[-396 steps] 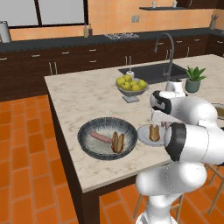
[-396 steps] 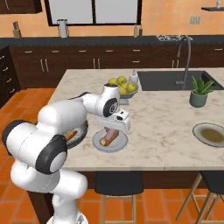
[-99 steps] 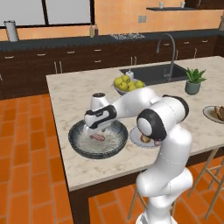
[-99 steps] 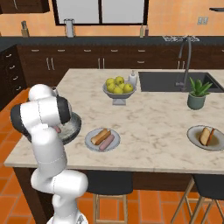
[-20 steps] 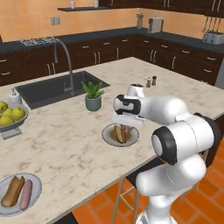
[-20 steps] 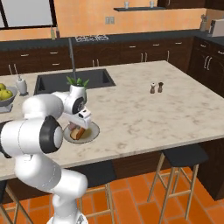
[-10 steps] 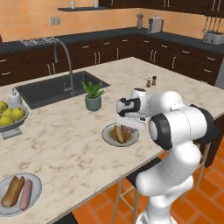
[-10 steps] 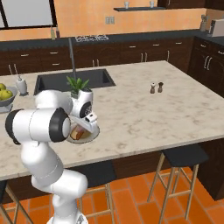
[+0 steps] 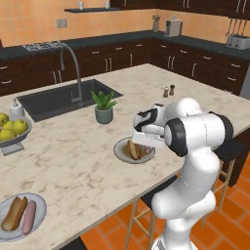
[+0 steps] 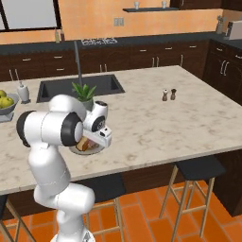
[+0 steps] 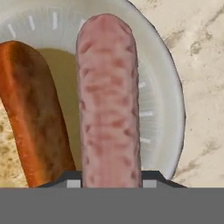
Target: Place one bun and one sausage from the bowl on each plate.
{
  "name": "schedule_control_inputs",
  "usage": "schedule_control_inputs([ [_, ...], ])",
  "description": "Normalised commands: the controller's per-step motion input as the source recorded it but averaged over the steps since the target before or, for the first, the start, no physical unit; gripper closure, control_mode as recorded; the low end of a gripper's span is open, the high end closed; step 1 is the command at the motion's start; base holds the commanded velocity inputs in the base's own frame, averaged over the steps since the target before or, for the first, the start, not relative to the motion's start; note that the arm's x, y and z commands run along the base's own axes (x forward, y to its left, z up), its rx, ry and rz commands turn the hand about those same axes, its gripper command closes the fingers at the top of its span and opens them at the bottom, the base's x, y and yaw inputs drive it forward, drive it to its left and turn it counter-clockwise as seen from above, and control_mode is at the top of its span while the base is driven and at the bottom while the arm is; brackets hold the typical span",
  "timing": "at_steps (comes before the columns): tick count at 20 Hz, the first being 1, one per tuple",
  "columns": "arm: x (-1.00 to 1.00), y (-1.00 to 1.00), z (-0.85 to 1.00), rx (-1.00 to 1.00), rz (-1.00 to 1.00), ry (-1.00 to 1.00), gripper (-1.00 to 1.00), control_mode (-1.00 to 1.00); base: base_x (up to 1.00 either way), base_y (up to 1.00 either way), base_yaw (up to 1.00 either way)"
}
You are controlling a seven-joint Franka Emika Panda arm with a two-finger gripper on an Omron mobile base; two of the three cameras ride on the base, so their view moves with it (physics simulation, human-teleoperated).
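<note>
My gripper hangs low over the right plate, shut on a pink sausage. The hand view looks straight down on it: the sausage runs up from between my fingertips over the pale plate, with a brown bun lying beside it on the left. From the right base view the hand covers most of that plate. A second plate at the near left holds a bun and a sausage. The bowl is out of view.
A potted plant stands just behind the right plate, with the sink and faucet beyond it. A footed bowl of apples sits at the far left. Salt and pepper shakers stand to the right. The counter's front edge is close.
The hand has sunk a little toward the right plate with the sausage still in its grip. The arm's elbow has risen slightly.
</note>
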Motion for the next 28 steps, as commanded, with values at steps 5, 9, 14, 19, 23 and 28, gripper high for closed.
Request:
schedule_control_inputs([
  [5,0.38,0.19,-0.33,0.02,0.03,0.0,1.0,-1.0,0.0,0.0,0.0],
  [9,0.13,0.07,-0.32,0.0,0.02,0.0,-1.0,-1.0,0.0,0.0,0.0],
  [14,-0.18,0.0,0.07,0.01,0.0,-0.01,-1.0,-1.0,0.0,0.0,0.0],
  [19,-0.63,-0.02,0.78,0.01,0.0,-0.01,-1.0,-1.0,0.0,0.0,0.0],
  [23,-0.9,-0.05,0.93,0.03,-0.05,-0.05,-1.0,-1.0,0.0,0.0,0.0],
  [28,-1.0,-0.01,0.7,0.07,-0.06,-0.09,-1.0,-1.0,0.0,0.0,0.0],
])
